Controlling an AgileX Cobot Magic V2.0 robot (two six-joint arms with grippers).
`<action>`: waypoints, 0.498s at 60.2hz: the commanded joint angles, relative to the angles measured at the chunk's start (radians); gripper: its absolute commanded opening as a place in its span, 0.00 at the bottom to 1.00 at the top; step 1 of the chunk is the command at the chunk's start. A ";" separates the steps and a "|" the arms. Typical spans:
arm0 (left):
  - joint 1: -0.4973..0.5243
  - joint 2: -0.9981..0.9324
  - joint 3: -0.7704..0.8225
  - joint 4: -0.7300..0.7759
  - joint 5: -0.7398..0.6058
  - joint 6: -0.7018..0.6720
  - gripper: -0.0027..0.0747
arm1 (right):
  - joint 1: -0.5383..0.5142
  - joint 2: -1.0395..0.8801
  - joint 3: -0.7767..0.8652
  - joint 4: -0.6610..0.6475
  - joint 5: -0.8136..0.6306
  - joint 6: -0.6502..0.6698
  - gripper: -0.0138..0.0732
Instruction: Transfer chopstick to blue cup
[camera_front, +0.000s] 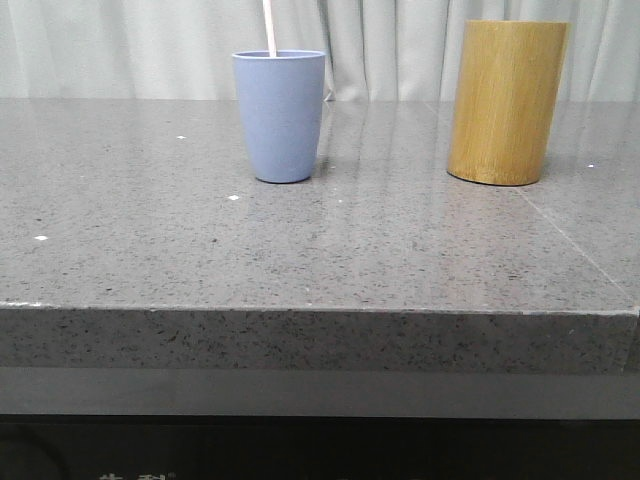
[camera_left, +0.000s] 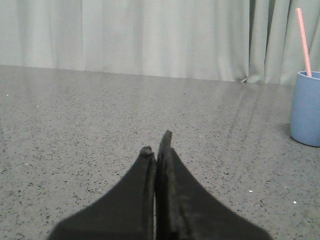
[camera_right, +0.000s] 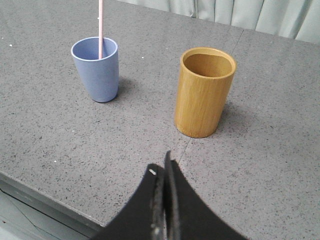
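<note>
The blue cup (camera_front: 280, 115) stands upright on the grey stone table, left of centre. A pale pink chopstick (camera_front: 269, 28) stands in it, its top end rising above the rim. The cup (camera_left: 305, 108) and the chopstick (camera_left: 303, 41) also show in the left wrist view, and the cup (camera_right: 96, 68) and the chopstick (camera_right: 100, 27) in the right wrist view. My left gripper (camera_left: 156, 145) is shut and empty, low over the table, well away from the cup. My right gripper (camera_right: 162, 167) is shut and empty, near the table's front edge, short of both cups. Neither gripper shows in the front view.
A taller yellow-brown bamboo cylinder (camera_front: 505, 100) stands upright to the right of the blue cup; the right wrist view shows it (camera_right: 204, 91) empty inside. A seam (camera_front: 575, 240) runs across the table top on the right. Pale curtains hang behind the table.
</note>
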 joint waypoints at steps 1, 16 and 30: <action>0.002 -0.025 0.009 -0.009 -0.086 -0.002 0.01 | -0.006 0.003 -0.023 0.011 -0.072 -0.002 0.08; 0.002 -0.025 0.009 0.040 -0.097 -0.019 0.01 | -0.006 0.003 -0.023 0.011 -0.072 -0.002 0.08; 0.002 -0.025 0.009 0.033 -0.104 -0.019 0.01 | -0.006 0.003 -0.023 0.011 -0.072 -0.002 0.08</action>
